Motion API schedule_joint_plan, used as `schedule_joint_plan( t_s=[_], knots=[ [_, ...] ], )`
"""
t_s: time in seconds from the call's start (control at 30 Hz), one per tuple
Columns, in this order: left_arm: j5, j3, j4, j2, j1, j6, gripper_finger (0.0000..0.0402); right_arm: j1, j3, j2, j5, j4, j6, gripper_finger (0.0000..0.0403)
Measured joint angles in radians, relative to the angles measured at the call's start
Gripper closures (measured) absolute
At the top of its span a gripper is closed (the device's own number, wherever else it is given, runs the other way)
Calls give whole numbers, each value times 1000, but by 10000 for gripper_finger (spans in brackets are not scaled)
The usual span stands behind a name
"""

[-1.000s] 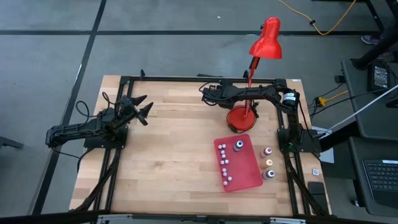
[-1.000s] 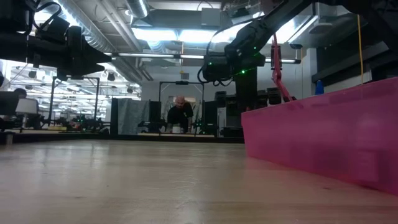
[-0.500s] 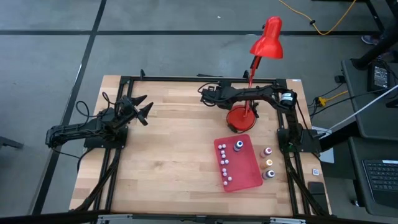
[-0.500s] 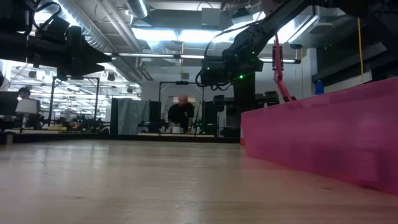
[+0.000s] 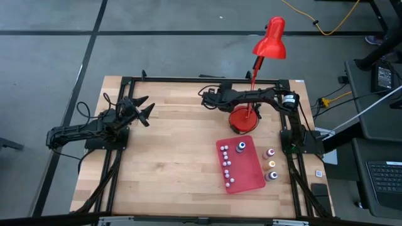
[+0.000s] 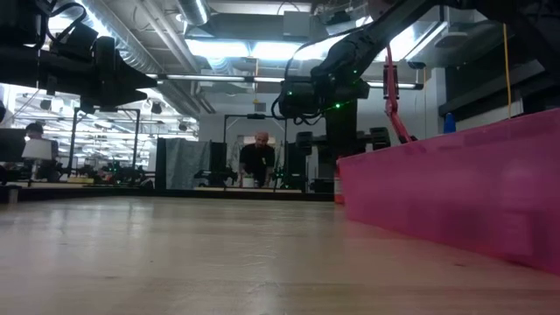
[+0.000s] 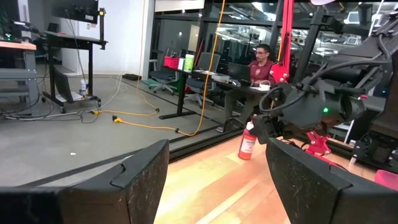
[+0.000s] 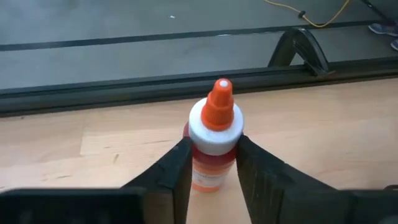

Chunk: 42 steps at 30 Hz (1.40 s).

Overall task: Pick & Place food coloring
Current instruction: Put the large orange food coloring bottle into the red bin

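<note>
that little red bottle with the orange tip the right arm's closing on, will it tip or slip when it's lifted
The red bottle looks tall and narrow, so it probably tips easily. The right end effector is closing on its smooth body just below the white collar, so it could slide. It's likely light.

No lettering, label, brand, number or sign can be read on anything in these views.

The wooden table (image 5: 176, 157) carries a red mat (image 5: 246, 172), a lamp base (image 5: 242, 120), and three bottles (image 5: 271, 164) beside the mat.
</note>
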Motion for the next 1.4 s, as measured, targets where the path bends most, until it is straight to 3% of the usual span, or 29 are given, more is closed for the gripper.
schedule_joint_plan(
  t_s=[0.2, 0.33, 0.7, 0.93, 1.17, 1.3, 1.4],
  knots=[
    [0, 0, 0, 0, 0, 0, 137, 24, 0, 0, -10, -1, 0, 303],
    [0, 0, 0, 0, 0, 0, 137, 42, -2, 13, -112, -7, 0, 316],
    [0, 0, 0, 0, 0, 0, 137, 95, 25, 7, -109, -48, -3, 359],
    [0, 0, 0, 0, 0, 0, 137, 170, 153, 5, -82, -167, -4, 363],
    [0, 0, 0, 0, 0, 0, 137, 211, 248, 4, -114, -169, -4, 364],
    [0, 0, 0, 0, 0, 0, 137, 202, 362, 3, -212, -294, -176, 364],
    [0, 0, 0, 0, 0, 0, 137, 170, 466, 1, -196, -414, -269, 362]
  ],
)
